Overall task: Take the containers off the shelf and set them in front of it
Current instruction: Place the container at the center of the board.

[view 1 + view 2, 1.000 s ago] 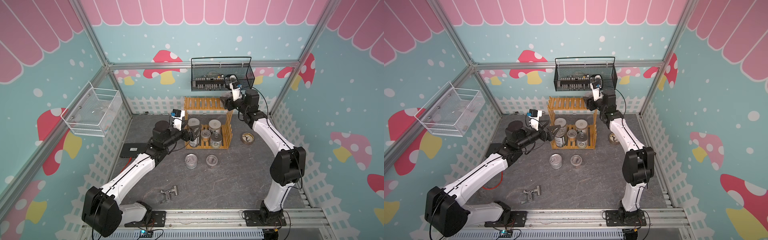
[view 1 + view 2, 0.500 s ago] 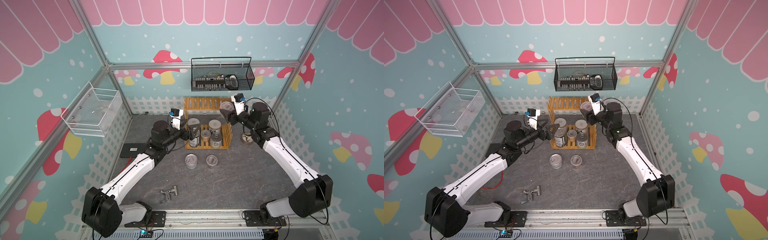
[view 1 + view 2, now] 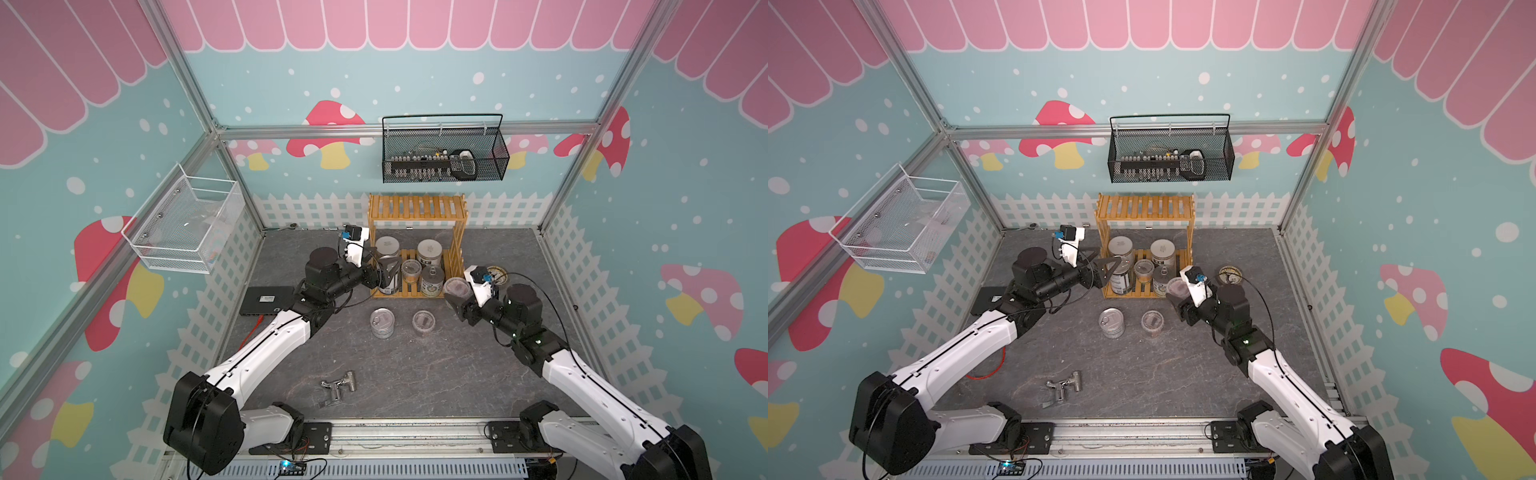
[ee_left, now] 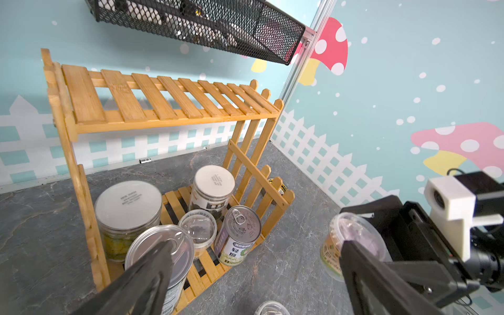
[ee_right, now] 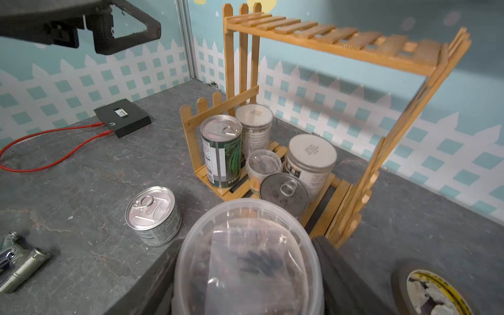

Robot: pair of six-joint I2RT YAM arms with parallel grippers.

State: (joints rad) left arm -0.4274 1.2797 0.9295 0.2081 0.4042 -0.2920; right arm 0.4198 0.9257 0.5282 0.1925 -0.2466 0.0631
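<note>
Only the right arm has really travelled in the last second; the left has barely stirred. On the left, the left pincer (image 3: 382, 259) gapes wide and empty. It hovers right at the tall silver pull-tab tin can with the green-and-white label (image 5: 221, 152), which stands front-left on the lower tier of the yellow-brown slatted bamboo shelf (image 3: 415, 208).

Four more containers share that tier: a wide white-lidded jar (image 3: 387, 246) and a narrower white-lidded jar (image 3: 429, 249) behind, a small clear plastic tub (image 3: 411, 270) between, and a shorter silver labelled can (image 3: 432, 280) front-right. The top tier is bare.

Out front, on the grey stone-look bench (image 3: 415, 374), a squat silver tin can (image 3: 382, 322) and a low clear plastic jar (image 3: 424, 321) stand apart.

On the right, the right pincer (image 3: 457, 303), up by the top tier a second ago, has swung down beside the shelf's right front corner. It is clamped on a clear lidded plastic jar (image 5: 245, 259). That jar's base is clear of the bench. I reckon the third container is nearly down, with five left.
</note>
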